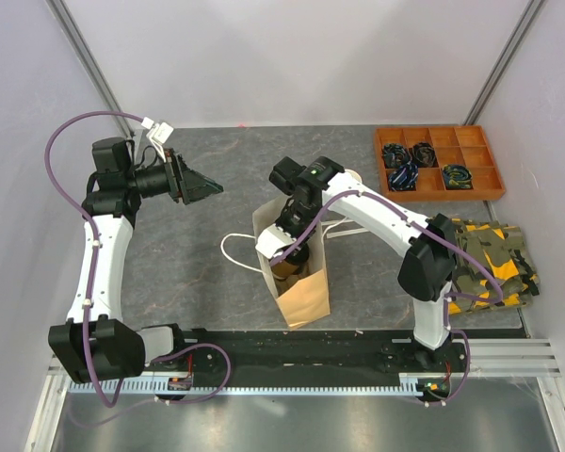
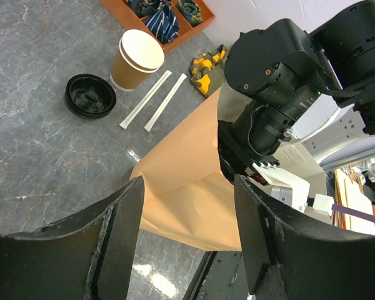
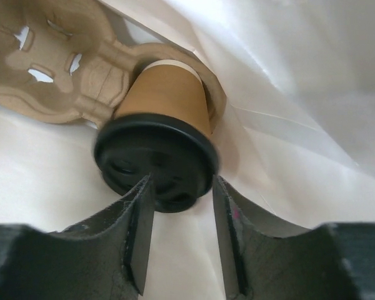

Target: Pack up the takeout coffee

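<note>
In the right wrist view a tan cup [image 3: 165, 94] with a black lid [image 3: 156, 156] on it sits in a pocket of the brown pulp carrier [image 3: 47, 62], inside the white-lined paper bag [image 3: 287, 75]. My right gripper [image 3: 181, 187] is open just above that lid, with one finger over its middle and the other at its edge. From above, the right gripper [image 1: 287, 266] is down inside the tan bag [image 1: 304, 292]. My left gripper [image 1: 196, 185] is open, empty and raised to the left of the bag. A second, open cup [image 2: 136, 59] and a loose black lid [image 2: 89, 95] stand on the table behind the bag.
Two white paper-wrapped sticks [image 2: 155, 100] lie beside the open cup. An orange divided tray [image 1: 438, 162] holds rolled ties at the back right. A camouflage cloth [image 1: 494, 264] lies at the right. The bag's white handle [image 1: 234, 252] loops out to its left.
</note>
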